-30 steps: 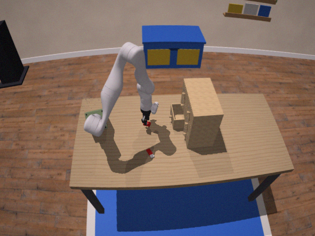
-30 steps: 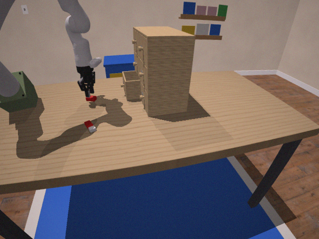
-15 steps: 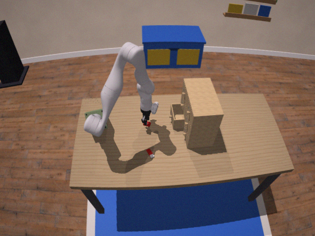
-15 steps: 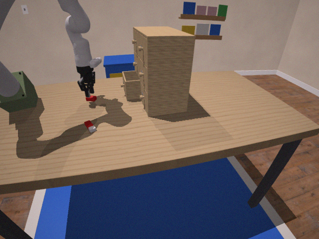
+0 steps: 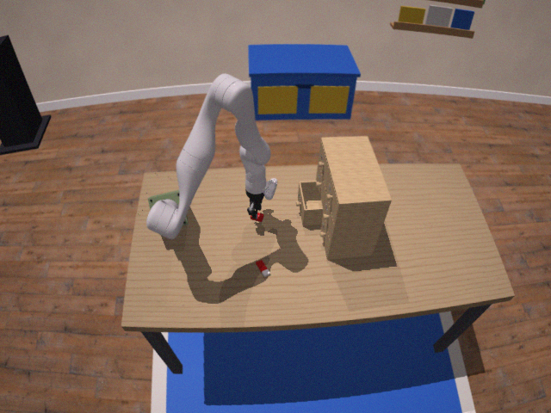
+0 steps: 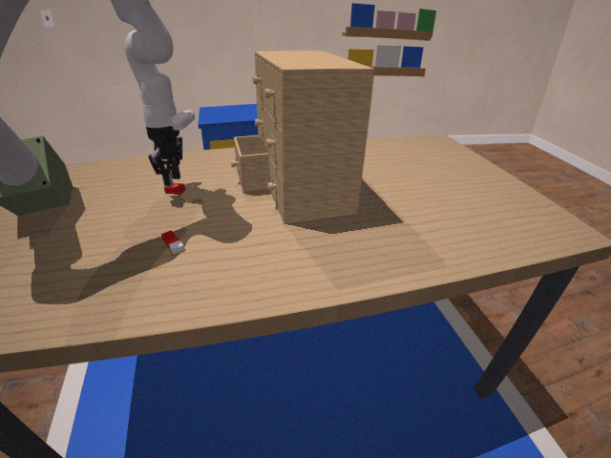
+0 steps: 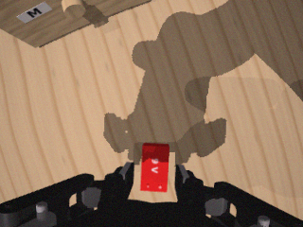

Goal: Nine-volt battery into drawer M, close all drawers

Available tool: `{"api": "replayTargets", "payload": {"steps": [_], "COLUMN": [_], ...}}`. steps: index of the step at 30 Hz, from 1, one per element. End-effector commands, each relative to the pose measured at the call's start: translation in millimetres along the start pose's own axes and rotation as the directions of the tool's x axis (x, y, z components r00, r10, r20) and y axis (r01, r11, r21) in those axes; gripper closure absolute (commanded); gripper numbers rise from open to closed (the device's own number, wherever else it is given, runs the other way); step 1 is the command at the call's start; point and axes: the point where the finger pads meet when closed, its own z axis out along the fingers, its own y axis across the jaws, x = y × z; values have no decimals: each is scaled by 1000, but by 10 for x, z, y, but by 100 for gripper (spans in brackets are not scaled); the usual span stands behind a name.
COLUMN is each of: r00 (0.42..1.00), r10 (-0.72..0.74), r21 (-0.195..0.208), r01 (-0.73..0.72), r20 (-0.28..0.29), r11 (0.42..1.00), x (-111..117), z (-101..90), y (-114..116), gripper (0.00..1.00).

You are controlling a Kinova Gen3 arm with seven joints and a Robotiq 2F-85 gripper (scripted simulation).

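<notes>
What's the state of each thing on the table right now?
Gripper: open, fingers straddling the red block.
Red block: lying on the table, not gripped.
Drawer M: pulled partway out.
Other drawers: pushed in.
Chest: upright.
Red-and-white piece: lying loose, away from the gripper.
</notes>
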Motion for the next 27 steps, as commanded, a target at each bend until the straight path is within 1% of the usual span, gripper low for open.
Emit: {"api": "replayTargets", "payload": {"steps": [1,17,24,27], "r00": [1000,1000,1000,1000], "r10": [0,0,0,0], "r21": [1,1,1,1], "r01": [0,0,0,0], "r20": [-1,-1,-1,-1], "r11": [1000,1000,1000,1000], "x": [1,2,2,2], "z": [-5,4,144,169], "y": [-5,-5,-5,-5], "gripper": [58,58,58,58]}}
